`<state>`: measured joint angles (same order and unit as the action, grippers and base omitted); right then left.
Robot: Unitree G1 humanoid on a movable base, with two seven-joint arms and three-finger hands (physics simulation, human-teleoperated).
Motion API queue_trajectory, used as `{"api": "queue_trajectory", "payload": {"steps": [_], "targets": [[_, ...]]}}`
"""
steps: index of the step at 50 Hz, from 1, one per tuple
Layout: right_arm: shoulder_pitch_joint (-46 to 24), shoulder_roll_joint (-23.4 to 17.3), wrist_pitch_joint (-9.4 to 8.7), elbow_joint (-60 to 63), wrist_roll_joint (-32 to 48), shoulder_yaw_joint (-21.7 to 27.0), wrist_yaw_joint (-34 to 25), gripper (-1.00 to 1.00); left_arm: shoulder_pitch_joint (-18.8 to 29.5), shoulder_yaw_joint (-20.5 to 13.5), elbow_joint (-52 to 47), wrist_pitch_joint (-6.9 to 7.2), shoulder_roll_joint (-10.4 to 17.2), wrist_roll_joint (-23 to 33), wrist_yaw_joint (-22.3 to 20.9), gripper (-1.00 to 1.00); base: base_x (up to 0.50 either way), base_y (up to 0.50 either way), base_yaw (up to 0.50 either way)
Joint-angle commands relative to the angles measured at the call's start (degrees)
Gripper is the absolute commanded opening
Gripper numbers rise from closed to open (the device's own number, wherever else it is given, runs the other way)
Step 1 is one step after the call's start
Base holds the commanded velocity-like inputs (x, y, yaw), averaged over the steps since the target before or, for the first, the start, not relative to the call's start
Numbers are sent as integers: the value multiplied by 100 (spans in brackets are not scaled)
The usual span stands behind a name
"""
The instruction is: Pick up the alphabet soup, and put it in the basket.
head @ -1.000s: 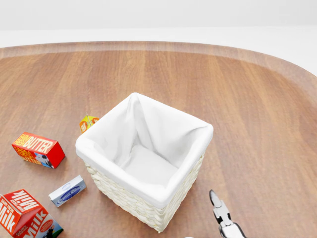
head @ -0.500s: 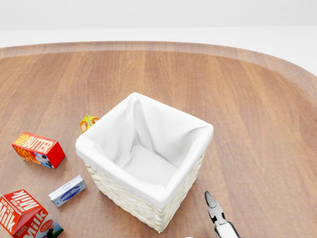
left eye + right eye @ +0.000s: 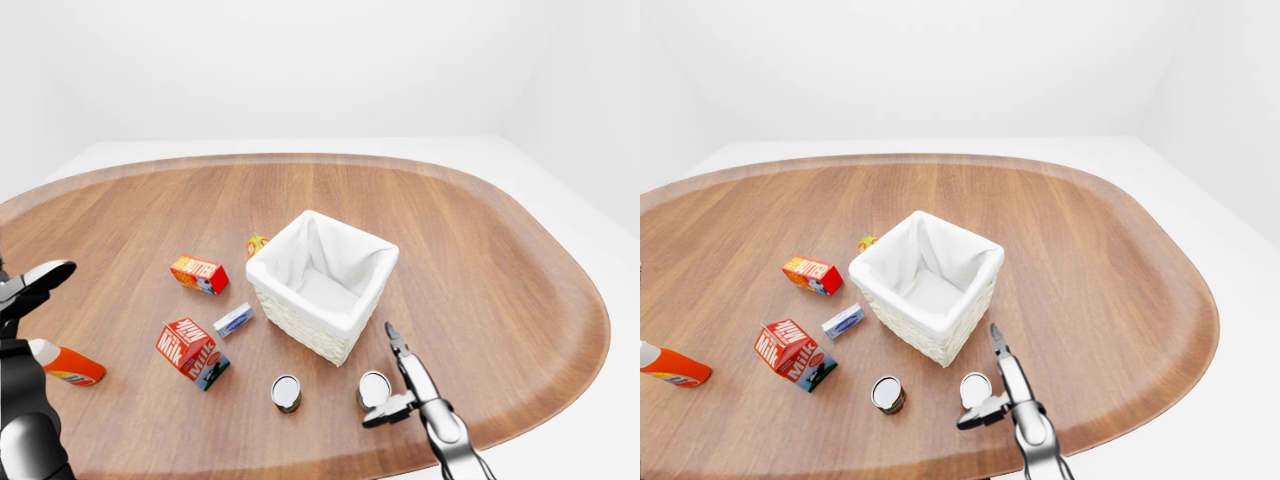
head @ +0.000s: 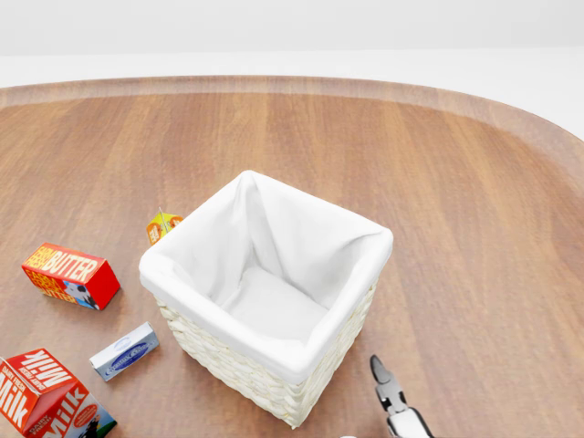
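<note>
I see the wooden bench (image 3: 480,240) filling most of every view, oval and brown. Near its middle stands the basket (image 3: 322,285) — white-lined, wicker-sided, nothing inside it. To the basket's left in the left-eye view lie the milk carton (image 3: 190,350) on its side, the butter box (image 3: 199,274), and a small grey-blue box (image 3: 233,320) between them and the basket. A small orange carton (image 3: 257,243) peeks out just beside the basket's upper-left corner. At the far left edge lies an orange bottle (image 3: 65,364).

Below the basket stand two cans, well apart from each other: a left can (image 3: 286,392) and a right can (image 3: 374,389). I cannot tell from the labels which one is the soup.

My right hand (image 3: 400,385) is released, fingers spread — one pointing up toward the basket, one reaching toward the right can, just beside it. My left hand (image 3: 30,290) sits at the left edge, fingers apart, holding nothing.
</note>
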<state>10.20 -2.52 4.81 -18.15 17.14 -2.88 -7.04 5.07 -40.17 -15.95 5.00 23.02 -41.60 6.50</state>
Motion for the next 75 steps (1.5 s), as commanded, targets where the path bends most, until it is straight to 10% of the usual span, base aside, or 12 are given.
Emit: {"api": "queue_trajectory", "payload": {"steps": [1,31,33,34,37,61,75], "targets": [[-214,1,19,-452,38,-10,97,100,-5,-102,-192,0,12,-61,63,100,0,0,0],[-549,53,19,-1282,114,-76,264,100,-14,-110,-250,0,47,-110,107,100,0,0,0],[-562,50,19,-1320,104,-69,261,29,-8,-112,-237,0,36,-91,89,100,1,0,0],[-606,44,19,-1418,92,-58,268,-37,5,-96,-185,0,25,-61,59,100,0,0,0],[-634,52,19,-1531,101,-63,293,-100,5,-98,-190,0,26,-66,62,100,0,0,0],[150,10,19,279,56,-63,-42,-100,28,-9,-25,0,3,25,9,100,0,0,0],[684,-22,-685,1954,36,-83,-251,-100,37,0,13,0,-1,34,-19,100,0,0,0]]}}
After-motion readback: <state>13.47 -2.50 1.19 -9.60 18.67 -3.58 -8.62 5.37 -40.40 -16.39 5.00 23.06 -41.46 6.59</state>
